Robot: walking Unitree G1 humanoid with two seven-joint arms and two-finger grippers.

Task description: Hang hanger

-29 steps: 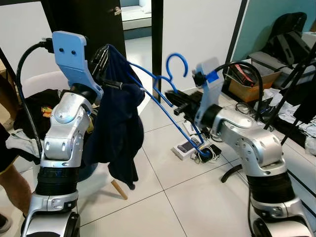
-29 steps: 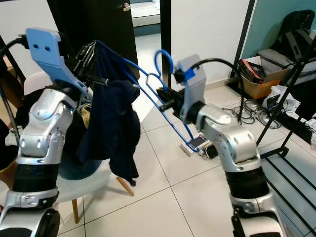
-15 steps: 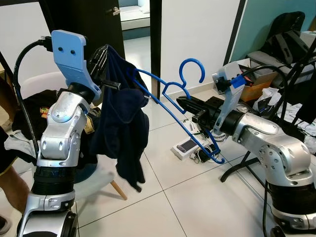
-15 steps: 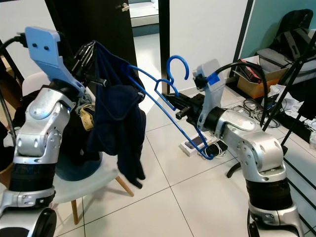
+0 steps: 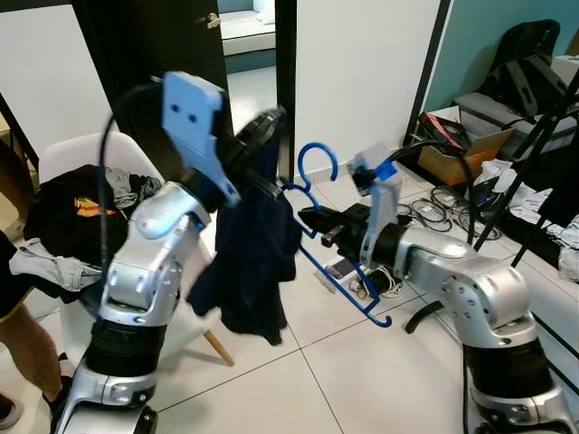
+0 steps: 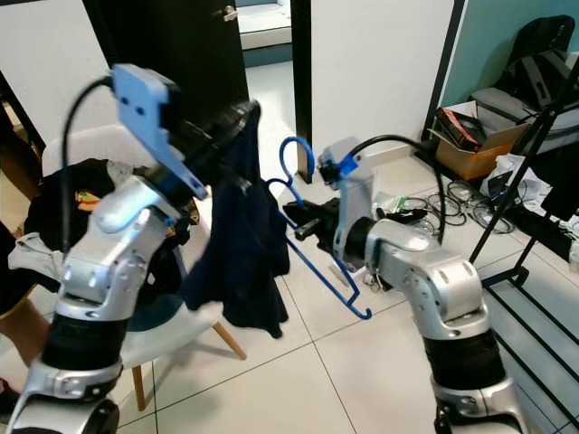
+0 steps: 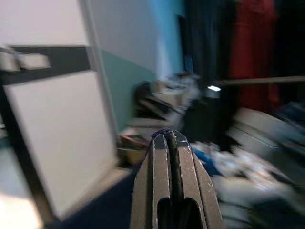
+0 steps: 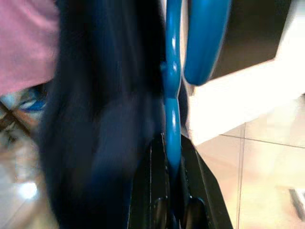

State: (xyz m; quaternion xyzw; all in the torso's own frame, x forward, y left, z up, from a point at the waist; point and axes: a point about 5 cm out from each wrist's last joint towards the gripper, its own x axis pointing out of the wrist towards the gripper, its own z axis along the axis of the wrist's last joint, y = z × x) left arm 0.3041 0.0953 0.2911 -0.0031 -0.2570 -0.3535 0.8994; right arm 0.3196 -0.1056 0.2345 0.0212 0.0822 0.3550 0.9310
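A humanoid robot holds a blue hanger [image 5: 336, 262] in front of its chest, above a white-tiled floor [image 5: 362, 380], with a dark navy garment [image 5: 258, 262] at the hanger's far arm. The right gripper [image 5: 312, 220] pinches the hanger just below its hook [image 5: 317, 163]; in the right wrist view the two black fingers [image 8: 150, 191] press against either side of the blue wire. The left gripper [image 5: 267, 127], raised above the hanger, is blurred; its fingers are pressed together on the top edge of the garment, a sliver of dark cloth showing between the fingertips [image 7: 178, 162] in the left wrist view. The garment hangs down from there, beside the hanger, its hem above the floor by a white chair [image 5: 81, 154] heaped with dark clothes [image 5: 72, 203]. Beyond the hanger stand a dark door [image 5: 181, 36] and a white wall [image 5: 362, 63]; a black rack [image 5: 534, 154] and cables [image 5: 434, 203] lie to the hanger's right.
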